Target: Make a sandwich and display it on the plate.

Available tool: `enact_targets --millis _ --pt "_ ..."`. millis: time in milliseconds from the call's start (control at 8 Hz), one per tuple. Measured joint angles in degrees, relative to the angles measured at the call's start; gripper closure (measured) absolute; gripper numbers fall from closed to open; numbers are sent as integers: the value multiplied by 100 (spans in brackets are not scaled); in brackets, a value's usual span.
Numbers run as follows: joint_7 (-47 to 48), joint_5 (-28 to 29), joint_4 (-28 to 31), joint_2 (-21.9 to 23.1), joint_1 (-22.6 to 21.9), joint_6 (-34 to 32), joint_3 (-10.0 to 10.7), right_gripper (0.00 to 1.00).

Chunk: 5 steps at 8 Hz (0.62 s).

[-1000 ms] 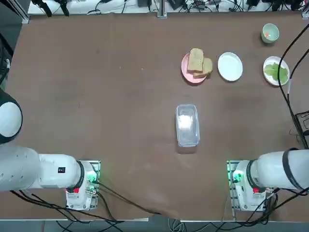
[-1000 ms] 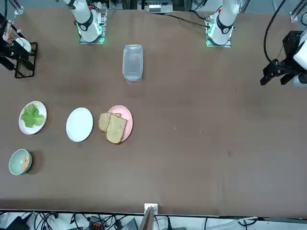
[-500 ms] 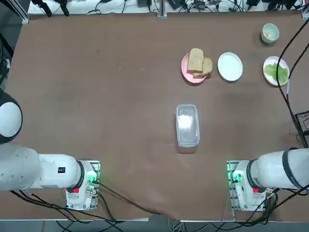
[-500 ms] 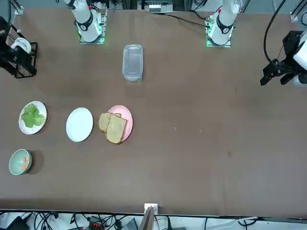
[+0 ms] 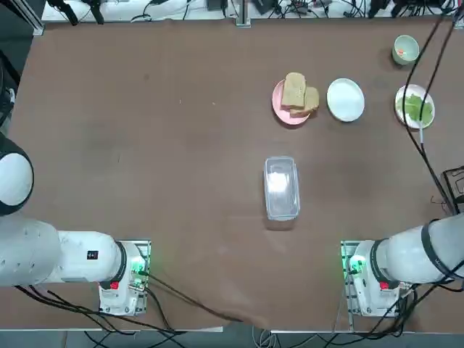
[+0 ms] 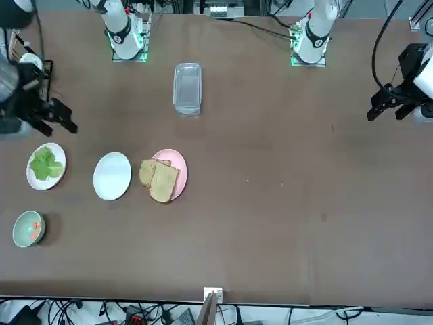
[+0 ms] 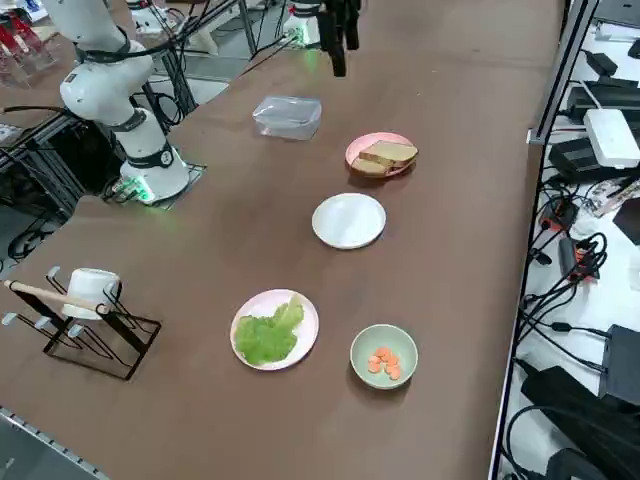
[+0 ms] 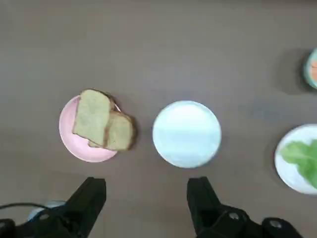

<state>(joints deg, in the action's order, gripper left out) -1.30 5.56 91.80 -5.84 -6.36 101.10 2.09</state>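
Nothing is assembled yet: two bread slices (image 8: 103, 127) lie overlapping on the pink plate (image 8: 74, 144), lettuce (image 8: 303, 159) sits on its own white plate, and the empty white plate (image 8: 186, 133) stands between them on the counter (image 8: 158, 49). The right end effector (image 8: 147, 201) hangs above, jaws wide apart and holding nothing; the bread lies ahead and to one side of it, so it likely swings there first
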Motion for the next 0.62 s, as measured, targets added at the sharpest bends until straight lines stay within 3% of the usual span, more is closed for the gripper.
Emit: enact_targets --millis 250,625 --pt "-238 154 -476 -583 -282 136 -13 0" --pt "-1479 845 -1370 -1779 -444 174 -12 2"
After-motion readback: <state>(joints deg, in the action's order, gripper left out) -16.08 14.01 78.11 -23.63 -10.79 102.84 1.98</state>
